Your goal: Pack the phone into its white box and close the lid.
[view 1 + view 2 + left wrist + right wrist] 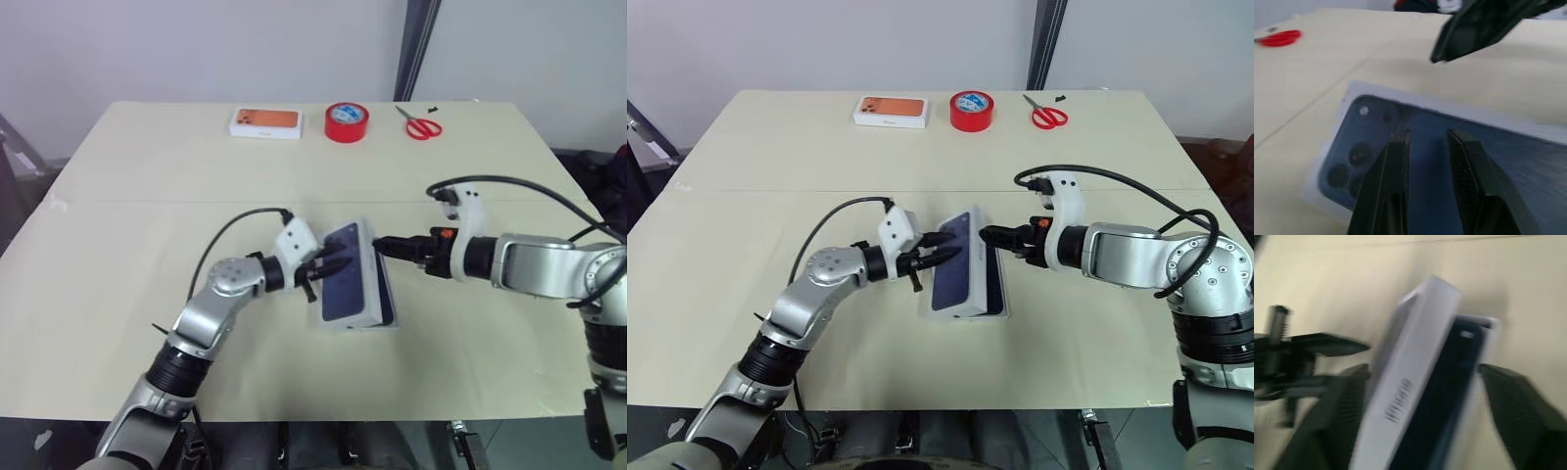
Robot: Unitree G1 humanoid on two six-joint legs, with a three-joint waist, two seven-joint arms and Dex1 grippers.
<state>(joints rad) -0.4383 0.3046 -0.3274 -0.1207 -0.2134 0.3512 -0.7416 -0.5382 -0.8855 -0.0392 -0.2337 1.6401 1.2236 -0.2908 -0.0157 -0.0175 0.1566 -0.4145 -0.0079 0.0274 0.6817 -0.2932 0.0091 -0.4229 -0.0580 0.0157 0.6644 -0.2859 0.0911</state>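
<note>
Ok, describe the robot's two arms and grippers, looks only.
Both arms are silver-grey metal tubes with black ribbed joints. Each wrist carries a white plastic housing with a black cable looping out of it. The left gripper and the right gripper each have two slim black fingers; a small orange-red mark sits at the right wrist.

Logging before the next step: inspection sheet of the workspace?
Surface: beige table, seam line across it.
Job's things: phone in the white box's base mid-table; the lid, with a phone picture on it, tilted over it.
Clutter: orange-top box, red tape roll, red scissors along the far edge.
Grippers: left gripper over the lid's phone picture, slightly parted; right gripper open at the stack's right edge.
Cables: black cable looping over each wrist.
Surroundings: grey wall, dark pole.
</note>
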